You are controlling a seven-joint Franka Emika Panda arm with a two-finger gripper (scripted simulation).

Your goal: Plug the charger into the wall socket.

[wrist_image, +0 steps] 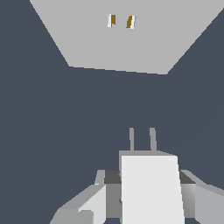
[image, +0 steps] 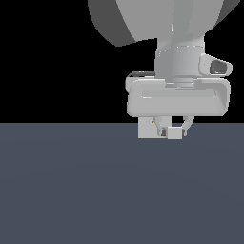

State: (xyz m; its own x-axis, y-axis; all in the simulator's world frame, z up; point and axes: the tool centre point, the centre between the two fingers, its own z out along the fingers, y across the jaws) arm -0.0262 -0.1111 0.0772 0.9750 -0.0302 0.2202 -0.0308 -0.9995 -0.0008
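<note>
The gripper [image: 174, 128] is shut tight on the charger [image: 175, 133] — a little white block held just above the dark floor [image: 95, 190]. Its two thin prongs [wrist_image: 142, 139] point at the wall socket [wrist_image: 122, 43], a grey plate with two yellowish slots [wrist_image: 120, 21] — near, but not touching.

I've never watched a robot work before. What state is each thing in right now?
Charger: gripped in the hand, two prongs pointing at the socket, not yet plugged in.
Wall socket: upright, both slots empty.
Hand: shut on the charger, just above the floor.
</note>
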